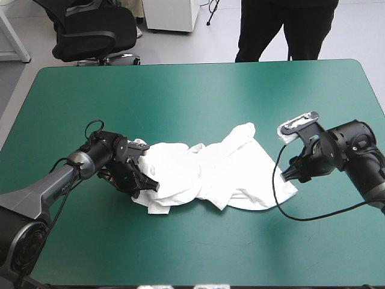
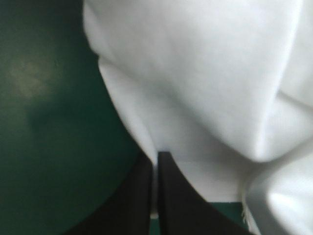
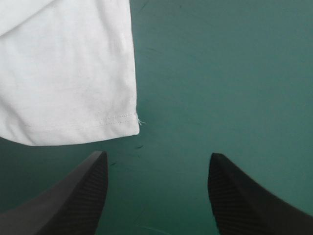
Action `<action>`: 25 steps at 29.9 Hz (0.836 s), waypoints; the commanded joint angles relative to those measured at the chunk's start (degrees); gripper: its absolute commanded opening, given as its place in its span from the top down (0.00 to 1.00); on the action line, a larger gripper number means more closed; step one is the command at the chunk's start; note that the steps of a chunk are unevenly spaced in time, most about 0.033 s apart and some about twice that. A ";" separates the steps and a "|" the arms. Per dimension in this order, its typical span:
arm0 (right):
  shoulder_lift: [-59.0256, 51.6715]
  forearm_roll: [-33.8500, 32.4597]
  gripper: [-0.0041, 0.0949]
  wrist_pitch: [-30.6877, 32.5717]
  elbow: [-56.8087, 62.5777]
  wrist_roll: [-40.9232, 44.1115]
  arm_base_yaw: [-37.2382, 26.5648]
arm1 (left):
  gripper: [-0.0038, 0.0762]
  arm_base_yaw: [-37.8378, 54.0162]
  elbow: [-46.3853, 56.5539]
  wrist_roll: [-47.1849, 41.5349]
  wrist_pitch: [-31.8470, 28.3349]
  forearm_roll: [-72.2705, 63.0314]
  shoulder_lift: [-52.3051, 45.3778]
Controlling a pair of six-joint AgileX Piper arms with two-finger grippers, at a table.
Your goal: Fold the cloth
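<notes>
Across the middle of the teal-green counter (image 1: 198,90), a little toward its near edge, the white T-shirt (image 1: 210,171) lies as a crumpled heap. It is not spread flat and nothing is folded yet. It runs from your left arm's side almost to your right arm's side, with thick rolls and overlaps near the left end and a flatter panel toward the right.

Your left tool (image 1: 144,180) is down at the left end of the heap. Its black fingers (image 2: 142,196) are all but closed, with a thin strip of white pinched between them, so it has hold of the T-shirt. Your right tool (image 3: 157,155) is wide open and holds nothing. Bare counter shows between its fingers, and the hem corner (image 3: 134,120) lies just ahead of it, off to one side and outside the gap.

The left grip sits in a bunched part, and you cannot tell how many layers are caught. If it has more than one, a pull would likely drag the whole heap along instead of opening it out. If you close the right tool where it stands, it would probably catch nothing, or nip only the tip of the corner, which could slip free under tension. A lift with one side unsecured would leave the T-shirt twisted.
</notes>
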 commanded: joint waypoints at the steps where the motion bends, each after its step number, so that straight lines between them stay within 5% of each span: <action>1: 0.11 -0.16 0.39 -3.84 1.72 -0.01 -0.41 | 0.97 -0.73 -0.12 -0.15 -2.75 -3.41 -0.04; 19: 17.55 1.85 0.39 -11.43 5.24 -1.34 -0.50 | 0.97 -0.73 -0.12 0.81 -2.43 -3.13 -0.04; 25: 20.51 8.17 0.39 -11.05 5.24 -4.78 -2.36 | 0.97 -0.73 -0.12 0.81 -1.87 -3.13 -0.04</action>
